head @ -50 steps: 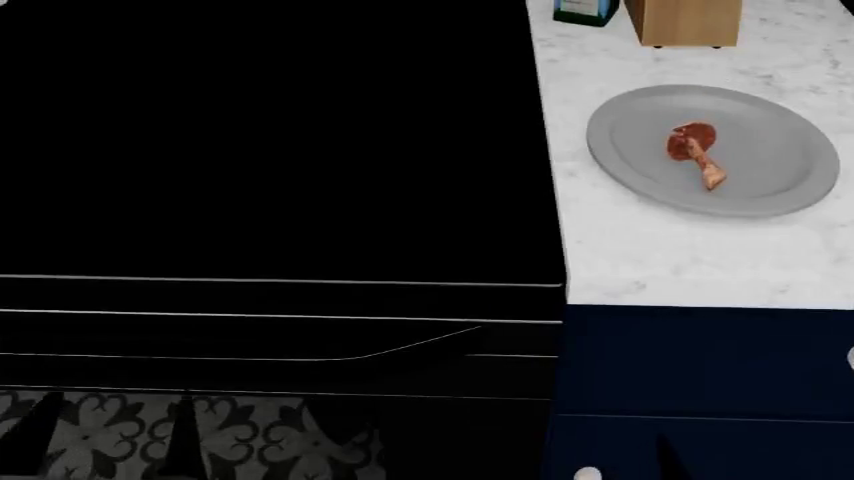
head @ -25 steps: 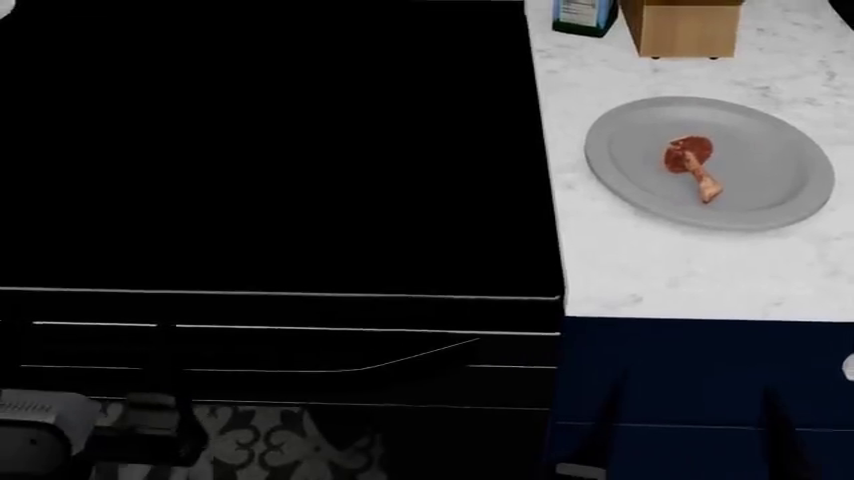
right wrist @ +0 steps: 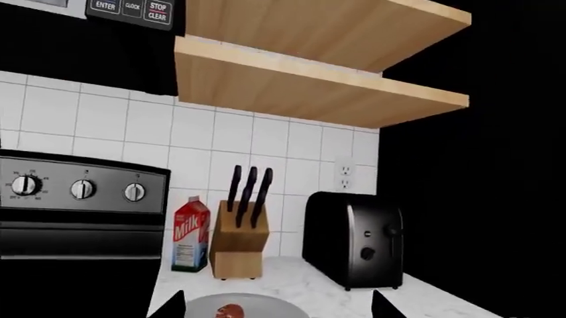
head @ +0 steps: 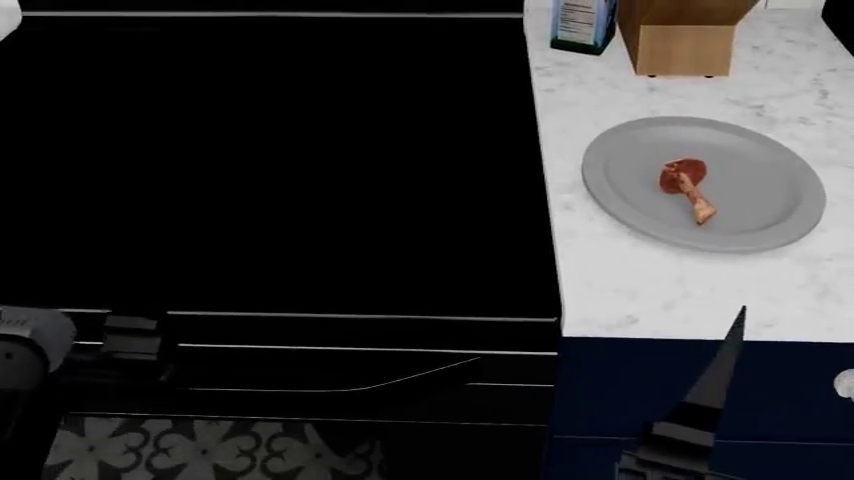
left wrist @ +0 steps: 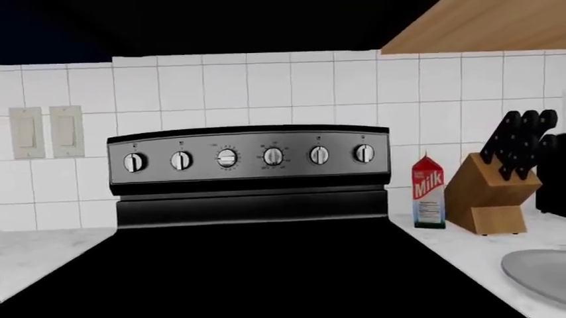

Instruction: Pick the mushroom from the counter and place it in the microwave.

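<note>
The mushroom, with a reddish-brown cap and pale stem, lies on a grey plate on the white marble counter. It also shows in the right wrist view, low between my right gripper's fingers. My right gripper is open and empty, short of the plate's near edge. One of its dark fingers rises in front of the navy cabinet. My left arm sits low in front of the black stove; its jaws do not show. The microwave hangs above the stove.
A milk carton and a wooden knife block stand at the back of the counter. A black toaster stands right of the knife block. Wooden shelves hang above. The stove's knob panel faces the left wrist.
The head view has shifted, so the plate and mushroom sit lower in the picture. My left arm and a right gripper finger have risen into the head view's bottom.
</note>
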Controlling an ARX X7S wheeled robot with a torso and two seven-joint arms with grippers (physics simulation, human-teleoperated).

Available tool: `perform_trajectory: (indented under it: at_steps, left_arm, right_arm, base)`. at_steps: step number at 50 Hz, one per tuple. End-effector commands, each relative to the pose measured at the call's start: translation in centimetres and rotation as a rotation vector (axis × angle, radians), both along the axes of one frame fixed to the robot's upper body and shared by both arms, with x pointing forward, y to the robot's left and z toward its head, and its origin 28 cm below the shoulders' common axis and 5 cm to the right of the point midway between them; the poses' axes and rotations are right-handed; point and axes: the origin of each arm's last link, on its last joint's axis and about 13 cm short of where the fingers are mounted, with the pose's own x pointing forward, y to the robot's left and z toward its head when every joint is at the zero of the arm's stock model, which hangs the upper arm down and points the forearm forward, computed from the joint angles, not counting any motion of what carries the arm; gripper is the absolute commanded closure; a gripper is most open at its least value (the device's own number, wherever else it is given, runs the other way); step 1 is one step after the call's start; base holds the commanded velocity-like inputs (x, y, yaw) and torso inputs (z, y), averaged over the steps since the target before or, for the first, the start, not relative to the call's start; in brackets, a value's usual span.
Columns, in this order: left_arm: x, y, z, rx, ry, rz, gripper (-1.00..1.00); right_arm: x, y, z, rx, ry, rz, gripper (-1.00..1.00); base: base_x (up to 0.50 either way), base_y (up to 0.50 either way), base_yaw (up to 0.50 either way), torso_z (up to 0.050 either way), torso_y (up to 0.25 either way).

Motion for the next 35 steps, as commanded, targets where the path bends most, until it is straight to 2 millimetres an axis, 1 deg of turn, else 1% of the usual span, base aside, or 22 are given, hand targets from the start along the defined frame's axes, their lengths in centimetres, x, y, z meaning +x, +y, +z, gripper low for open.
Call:
perform_trajectory:
  at_steps: [1, 2, 4, 7, 8, 9, 11, 14, 15, 20, 25, 29, 35]
  left_arm:
    - [2.0, 0.6, 3.7, -0.014, -0.05, 0.023, -1.0]
    - [2.1, 0.7, 3.9, -0.004, -0.06, 0.028, -1.0]
    - [2.7, 0.8, 4.9, 0.003, -0.081, 0.031, -1.0]
    - [3.1, 0.8, 5.5, 0.011, -0.09, 0.03, -1.0]
    - [3.3, 0.9, 5.7, 0.057, -0.106, 0.033, -1.0]
    - [3.4, 0.8, 5.8, 0.049, -0.104, 0.029, -1.0]
    - [4.1, 0.8, 7.1, 0.04, -0.131, 0.027, -1.0]
    - [4.6, 0.7, 8.2, 0.039, -0.151, 0.021, -1.0]
    - [4.9, 0.8, 8.7, 0.057, -0.185, 0.018, -1.0]
    - [5.4, 0.8, 10.1, 0.065, -0.222, 0.0, -1.0]
    - [5.7, 0.7, 11.3, 0.026, -0.221, -0.004, -1.0]
    - [5.8, 0.6, 12.2, 0.012, -0.237, -0.011, -1.0]
    - [6.0, 0.8, 13.7, 0.009, -0.272, -0.012, -1.0]
  right_arm:
    - [-1.1, -1.5, 3.4, -0.053, -0.112, -0.078, -1.0]
    - [-1.2, -1.5, 3.6, -0.055, -0.116, -0.079, -1.0]
    - [-1.5, -1.8, 4.7, -0.072, -0.147, -0.095, -1.0]
    - [-1.8, -1.8, 5.6, -0.084, -0.172, -0.101, -1.0]
    - [-2.0, -1.9, 6.0, -0.091, -0.186, -0.107, -1.0]
    - [-2.1, -1.9, 6.2, -0.092, -0.193, -0.11, -1.0]
    - [-2.6, -2.2, 7.1, -0.101, -0.228, -0.13, -1.0]
    - [-3.0, -2.4, 7.8, -0.106, -0.254, -0.158, -1.0]
    - [-3.2, -2.6, 8.1, -0.11, -0.265, -0.172, -1.0]
    - [-4.4, -3.2, 8.9, -0.104, -0.285, -0.268, -1.0]
    - [-5.1, -3.9, 8.9, -0.079, -0.274, -0.355, -1.0]
    - [-5.5, -4.8, 8.6, -0.043, -0.264, -0.415, -1.0]
    - [-6.6, -5.5, 9.2, -0.022, -0.295, -0.473, -1.0]
  base:
    - [0.0, 0.0, 0.0, 0.05, 0.0]
    - [0.0, 0.0, 0.0, 0.05, 0.0]
    - [0.0, 0.0, 0.0, 0.05, 0.0]
    - [0.0, 0.0, 0.0, 0.05, 0.0]
    - [0.0, 0.0, 0.0, 0.05, 0.0]
    - [0.0, 0.0, 0.0, 0.05, 0.0]
    - [0.0, 0.0, 0.0, 0.05, 0.0]
    - [0.0, 0.0, 0.0, 0.05, 0.0]
    - [0.0, 0.0, 0.0, 0.05, 0.0]
    - [0.0, 0.0, 0.0, 0.05, 0.0]
    - [0.0, 0.0, 0.0, 0.05, 0.0]
    - [0.0, 0.0, 0.0, 0.0, 0.0]
    - [0.0, 0.0, 0.0, 0.0, 0.0]
